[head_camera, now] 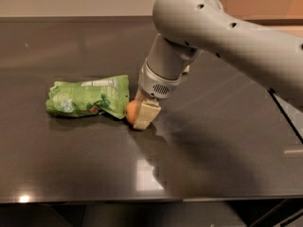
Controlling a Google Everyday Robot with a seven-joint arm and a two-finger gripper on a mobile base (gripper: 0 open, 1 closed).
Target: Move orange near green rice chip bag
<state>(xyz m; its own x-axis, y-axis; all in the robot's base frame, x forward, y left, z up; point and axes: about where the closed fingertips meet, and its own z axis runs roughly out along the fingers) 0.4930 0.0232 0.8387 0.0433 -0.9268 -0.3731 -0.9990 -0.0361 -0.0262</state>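
Camera view: your pincer (pixel 138 118) sits low on the counter (pixel 213 145), open right by the orange (pixel 129 111). Only 1 pale finger (pixel 146 113) shows, on its right side. Orange is down at counter level, right against the green rice chip bag (pixel 87 97), at its right end.

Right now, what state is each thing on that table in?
Orange: resting on the table at the bag's right end, partly hidden by the gripper.
Bag: lying flat, crumpled, apparently touching the orange.
Gripper: lowered to the table, right up against the orange.
Table: dark and glossy, reflecting the arm and lights.
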